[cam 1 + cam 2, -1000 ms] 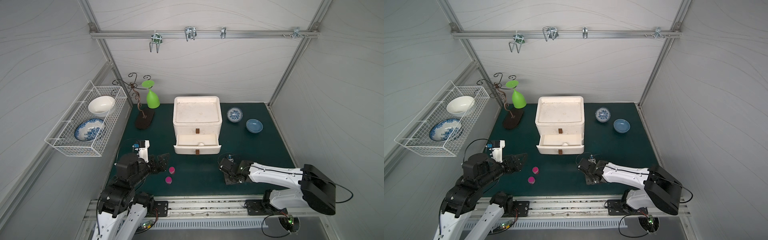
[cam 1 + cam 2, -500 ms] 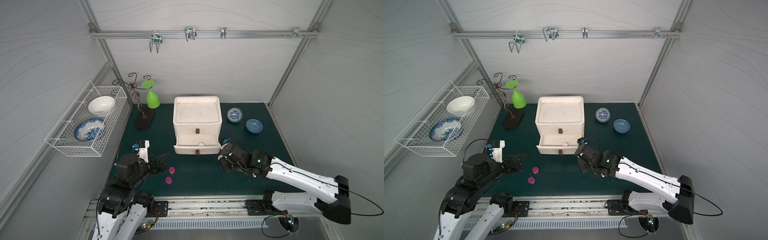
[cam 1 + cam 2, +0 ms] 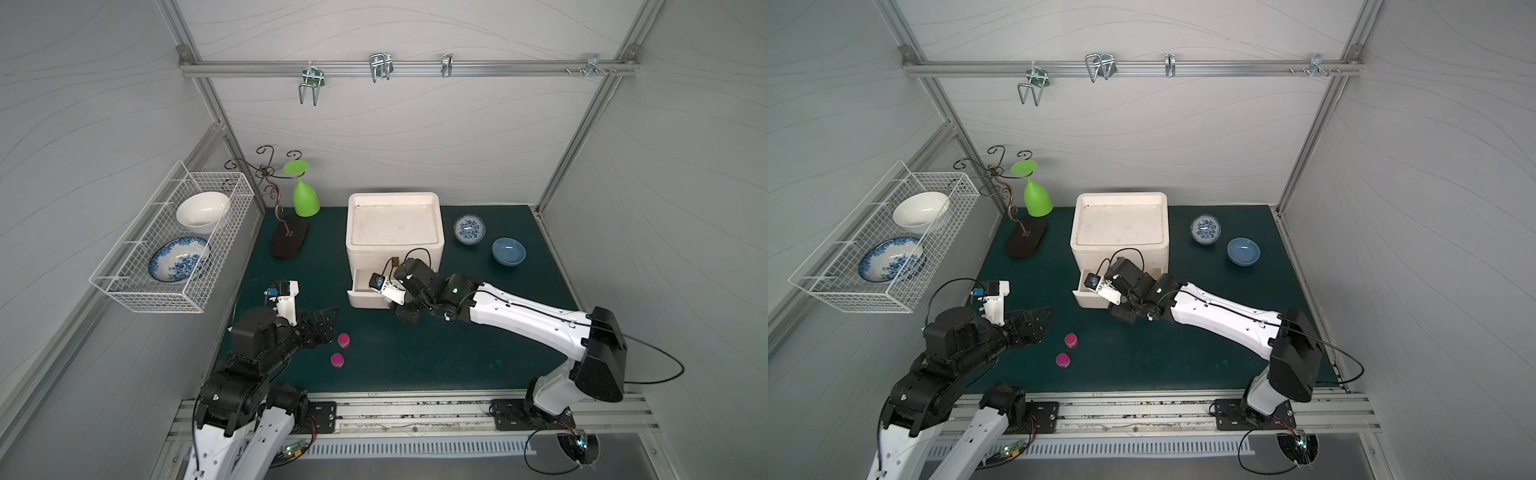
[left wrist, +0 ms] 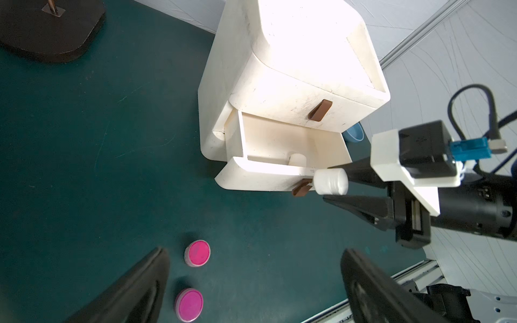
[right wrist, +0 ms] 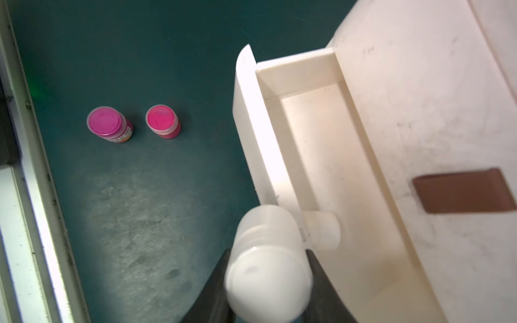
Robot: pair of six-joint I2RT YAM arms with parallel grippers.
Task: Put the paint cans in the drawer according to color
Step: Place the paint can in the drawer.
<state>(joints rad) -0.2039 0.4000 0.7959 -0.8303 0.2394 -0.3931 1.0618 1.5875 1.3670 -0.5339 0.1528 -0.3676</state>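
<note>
Your right pincer (image 4: 329, 183) is closed on a small white cylindrical paint can (image 5: 267, 268), axis along its reach, at the front lip of the open white plastic drawer (image 4: 251, 179); the cavity lies just far-left.

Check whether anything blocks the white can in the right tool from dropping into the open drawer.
Only the front wall of the open drawer lies between the held white can and the drawer's inside. A second white can sits just behind that wall, close to the drop spot. Nothing else shows.
</note>
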